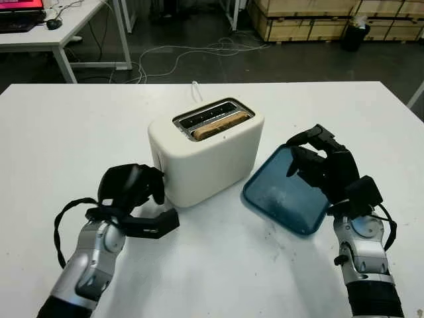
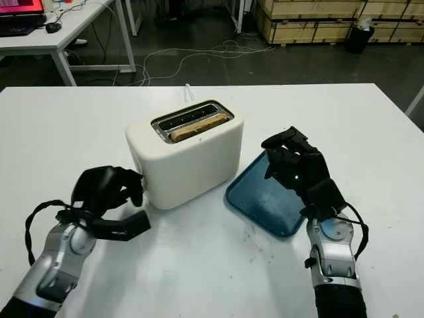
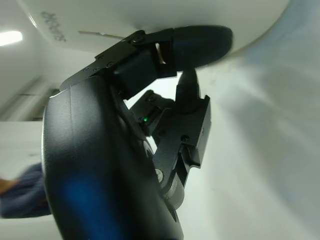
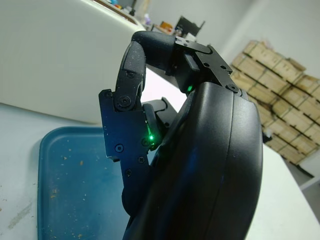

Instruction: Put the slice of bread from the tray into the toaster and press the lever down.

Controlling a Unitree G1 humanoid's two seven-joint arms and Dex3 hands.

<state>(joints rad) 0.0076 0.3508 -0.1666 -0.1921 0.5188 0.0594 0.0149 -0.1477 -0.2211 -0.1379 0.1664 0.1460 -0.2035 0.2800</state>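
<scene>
- One cream two-slot toaster (image 1: 205, 156) stands mid-table, its slots running from near-left to far-right.
- One slice of bread (image 1: 217, 124) stands on edge in the nearer slot, its long axis along the slot and its top edge showing.
- One blue tray (image 1: 281, 192) lies flat just right of the toaster, holding crumbs.
- The left hand (image 1: 132, 187) is clenched at the toaster's near-left end, a fingertip (image 3: 200, 45) touching the casing, grasping nothing.
- The right hand (image 2: 295, 165) hovers over the tray's right side, fingers curled, holding nothing.
</scene>
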